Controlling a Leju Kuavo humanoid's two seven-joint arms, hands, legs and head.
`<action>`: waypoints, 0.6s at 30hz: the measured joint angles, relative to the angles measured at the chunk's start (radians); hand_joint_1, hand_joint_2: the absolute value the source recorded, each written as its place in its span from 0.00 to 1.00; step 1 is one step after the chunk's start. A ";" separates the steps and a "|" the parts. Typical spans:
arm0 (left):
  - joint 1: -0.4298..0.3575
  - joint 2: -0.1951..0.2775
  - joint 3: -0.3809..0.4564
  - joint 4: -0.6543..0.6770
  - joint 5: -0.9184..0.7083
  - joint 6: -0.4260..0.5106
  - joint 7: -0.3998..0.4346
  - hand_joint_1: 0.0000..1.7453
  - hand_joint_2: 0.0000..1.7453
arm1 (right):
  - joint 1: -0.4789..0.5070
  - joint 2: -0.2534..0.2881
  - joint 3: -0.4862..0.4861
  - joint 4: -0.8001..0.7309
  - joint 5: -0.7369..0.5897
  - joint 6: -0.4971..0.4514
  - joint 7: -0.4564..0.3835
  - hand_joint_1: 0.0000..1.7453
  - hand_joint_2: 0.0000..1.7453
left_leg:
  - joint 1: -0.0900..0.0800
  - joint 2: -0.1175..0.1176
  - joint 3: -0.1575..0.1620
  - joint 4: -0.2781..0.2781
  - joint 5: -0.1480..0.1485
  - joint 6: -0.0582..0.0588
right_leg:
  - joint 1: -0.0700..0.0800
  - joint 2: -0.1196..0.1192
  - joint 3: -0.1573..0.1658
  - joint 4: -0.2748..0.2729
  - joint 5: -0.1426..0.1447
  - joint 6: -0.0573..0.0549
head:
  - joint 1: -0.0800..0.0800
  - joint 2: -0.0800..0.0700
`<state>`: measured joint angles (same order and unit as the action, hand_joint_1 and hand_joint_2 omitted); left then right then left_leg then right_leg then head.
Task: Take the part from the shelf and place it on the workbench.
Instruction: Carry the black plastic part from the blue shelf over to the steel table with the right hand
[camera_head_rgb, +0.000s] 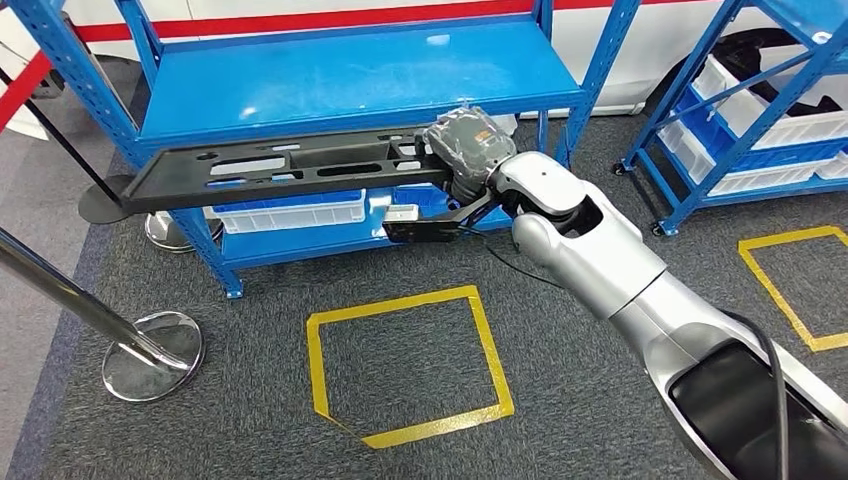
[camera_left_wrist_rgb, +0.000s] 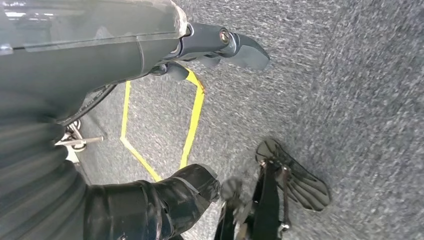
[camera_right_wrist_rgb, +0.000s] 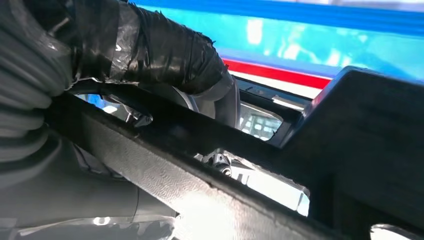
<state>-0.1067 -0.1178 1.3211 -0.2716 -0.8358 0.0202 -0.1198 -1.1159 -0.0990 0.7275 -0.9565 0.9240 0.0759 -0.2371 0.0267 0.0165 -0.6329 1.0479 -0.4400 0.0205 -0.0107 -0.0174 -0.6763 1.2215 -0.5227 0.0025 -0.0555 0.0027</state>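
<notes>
Grey carpet (camera_head_rgb: 560, 400) covers the floor, marked with a yellow taped square (camera_head_rgb: 408, 365) directly ahead of us and part of a second one (camera_head_rgb: 795, 285) to our right. Beyond the first square stands a blue shelf (camera_head_rgb: 350, 75) with a bare upper deck; a white bin (camera_head_rgb: 290, 213) sits on its lower level. A second blue rack (camera_head_rgb: 740, 120) holding white bins stands to our right. A chrome stanchion base (camera_head_rgb: 152, 355) rests on the carpet to our left, with a black round base (camera_head_rgb: 105, 198) farther back.

Our right hand (camera_head_rgb: 468, 150) is clamped on one end of the part (camera_head_rgb: 285, 168), a long, flat black panel with several cut-outs. We hold the part roughly level in the air, in front of the shelf's front edge and above its lower level; its free end extends to our left, past the shelf's left post. In the right wrist view, the taped thumb (camera_right_wrist_rgb: 150, 50) presses over a black rib of the part (camera_right_wrist_rgb: 360, 135), with the dark fingers on the other side.

Our left hand (camera_left_wrist_rgb: 210, 47) hangs over the carpet; its dark fingers (camera_left_wrist_rgb: 245, 50) hold nothing and are spread open.
</notes>
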 joint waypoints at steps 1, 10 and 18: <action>0.001 -0.001 0.000 0.000 0.000 0.000 0.000 0.00 1.00 | -0.001 0.001 -0.002 0.000 -0.002 0.000 0.002 1.00 1.00 | -0.002 0.005 -0.004 0.000 0.005 -0.003 | 0.007 -0.017 0.051 -0.073 0.013 -0.007 | 0.000 0.000; 0.003 -0.001 0.000 -0.003 -0.001 0.003 0.005 0.00 1.00 | -0.005 0.014 -0.007 0.007 -0.001 0.000 0.004 1.00 1.00 | -0.004 -0.001 -0.055 0.128 -0.087 -0.040 | 0.014 0.017 0.082 -0.202 0.083 -0.051 | -0.001 0.000; 0.005 0.002 0.000 -0.008 -0.003 0.004 0.009 0.00 1.00 | 0.003 0.019 -0.006 0.025 -0.001 0.001 0.004 1.00 1.00 | -0.001 -0.077 0.056 0.021 -0.062 -0.028 | 0.018 0.101 0.012 -0.153 0.107 -0.038 | -0.001 0.000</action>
<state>-0.1020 -0.1153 1.3209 -0.2791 -0.8392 0.0238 -0.1111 -1.1131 -0.0803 0.7214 -0.9312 0.9232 0.0772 -0.2334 0.0254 -0.0600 -0.5771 1.0685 -0.5020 -0.0078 0.0069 0.0836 -0.6643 1.0687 -0.4159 -0.0358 -0.0565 0.0027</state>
